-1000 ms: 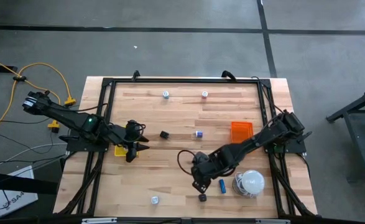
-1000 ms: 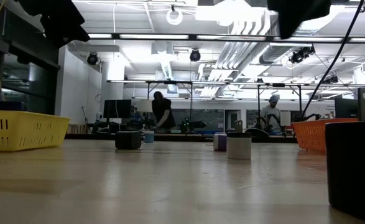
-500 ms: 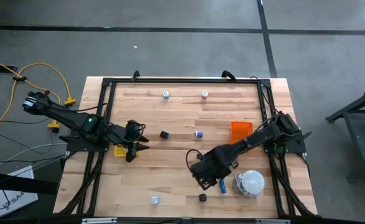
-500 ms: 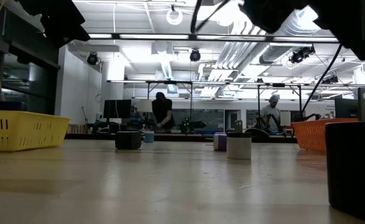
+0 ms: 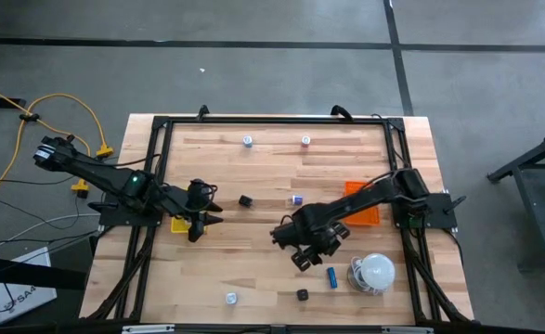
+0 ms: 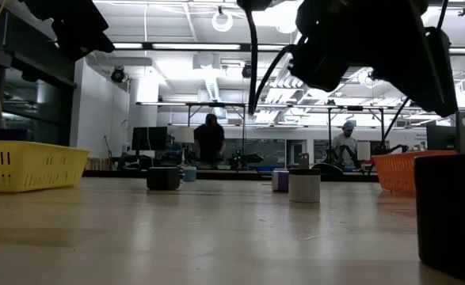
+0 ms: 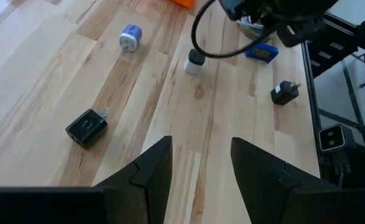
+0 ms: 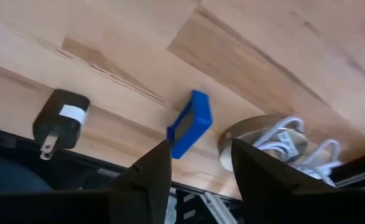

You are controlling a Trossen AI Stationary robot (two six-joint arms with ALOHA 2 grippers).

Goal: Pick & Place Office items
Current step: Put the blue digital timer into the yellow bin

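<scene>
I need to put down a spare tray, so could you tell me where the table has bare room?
Bare wood lies between the white plug at the near edge and the left gripper. It is crowded around the right gripper: blue piece, black plug, white dome.

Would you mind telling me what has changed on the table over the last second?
The right gripper has come down and pulled back from the near edge toward the table's middle, empty; its fingers stand apart. The black plug and blue stick it hovered over stay put. The left gripper, by the yellow tray, and the other pieces have not moved.
</scene>
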